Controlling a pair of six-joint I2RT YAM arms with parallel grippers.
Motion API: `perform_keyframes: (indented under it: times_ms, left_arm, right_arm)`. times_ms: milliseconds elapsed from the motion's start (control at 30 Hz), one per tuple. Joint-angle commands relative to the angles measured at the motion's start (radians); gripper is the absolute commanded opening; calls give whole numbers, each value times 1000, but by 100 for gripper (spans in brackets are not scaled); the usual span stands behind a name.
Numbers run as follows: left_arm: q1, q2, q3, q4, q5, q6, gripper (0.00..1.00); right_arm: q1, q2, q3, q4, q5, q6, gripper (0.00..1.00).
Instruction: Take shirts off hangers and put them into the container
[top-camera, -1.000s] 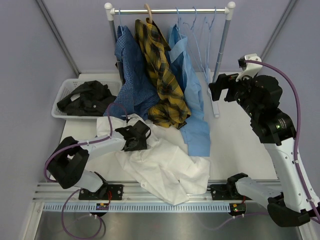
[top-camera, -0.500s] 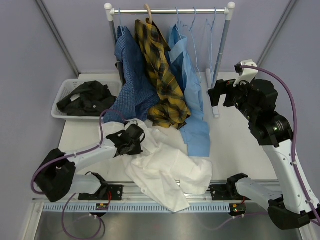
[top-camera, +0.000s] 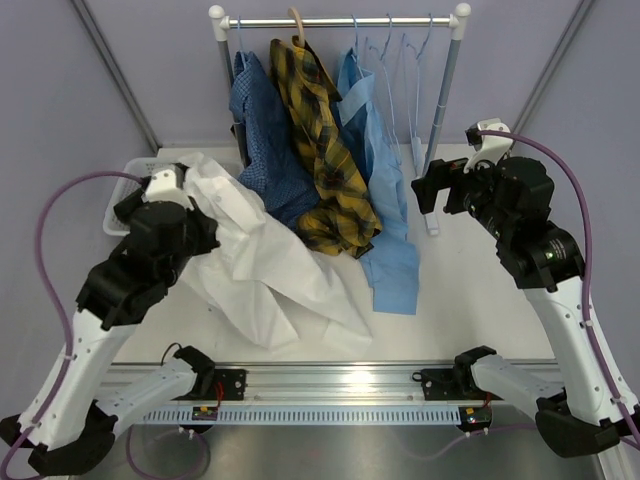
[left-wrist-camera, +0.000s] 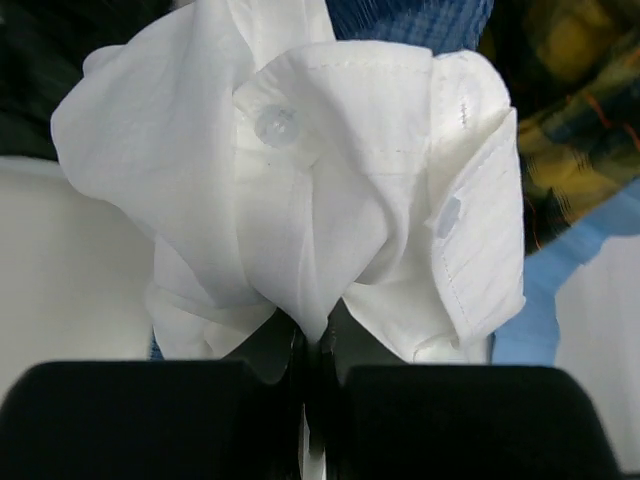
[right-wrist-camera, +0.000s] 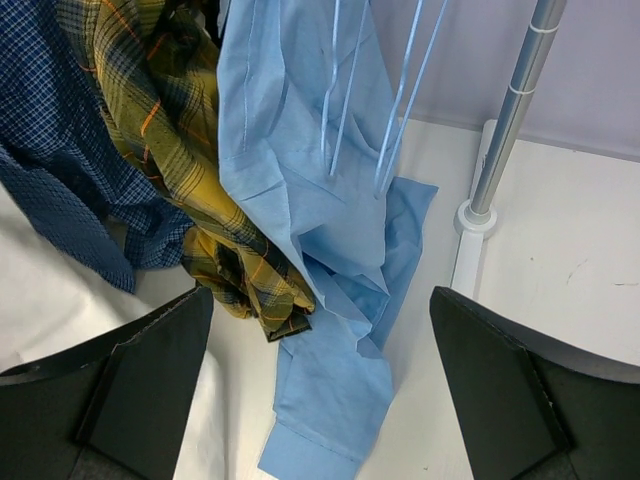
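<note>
At the left of the worktop (top-camera: 480, 290), left tool (left-wrist-camera: 318, 348): jaws pressed together on a bunched fold of the white shirt (left-wrist-camera: 340, 180); 2 clear buttons and a stitched placket show just above the pinch.
White shirt, position: its gripped end is up at the left tool, beside the right end of the container (top-camera: 118, 200); the rest drapes down and to the right, spreading over the worktop to near the front edge.
Container: white slotted basket at the far left of the worktop; only its left side and parts of its back rim and right end show, as the left arm and the white shirt cover the rest. Contents cannot be told.
Right tool (right-wrist-camera: 320, 295): jaws wide apart, holding nothing, clear of the worktop, near the right post of the rail (top-camera: 340, 20) and facing the hanging garments.
Rail: grey posts with a metal bar across the back of the worktop.
Dark blue check shirt (top-camera: 260, 130): hangs at the left end of the rail.
Yellow-and-dark plaid shirt (top-camera: 320, 150): hangs in the middle, overlapping the check shirt.
Light blue shirt (top-camera: 385, 200): hangs to the right of the plaid one; its lower end lies crumpled on the worktop.
Bare hangers (top-camera: 400, 80): thin light-blue wire, hooked on the bar between the light blue shirt and the right post.
</note>
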Motion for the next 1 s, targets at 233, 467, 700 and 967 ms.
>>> perform_keyframes:
  times_ms: [233,467,700,967]
  left_arm:
    - [126,201,542,71,-423,469,0]
    - [223,461,973,202,-438,628,0]
    - [335,543,1151,390,-408,679,0]
    - [401,552,1021,698,-319,716,0]
  right_arm:
    - [-6,35,45,45,-64,-20,99]
    - [-5,42,34,49,-114,-20,99]
    - [-5,31,-10,71,-182,-13,99]
    - [-5,29,-44,100,-242,18,100]
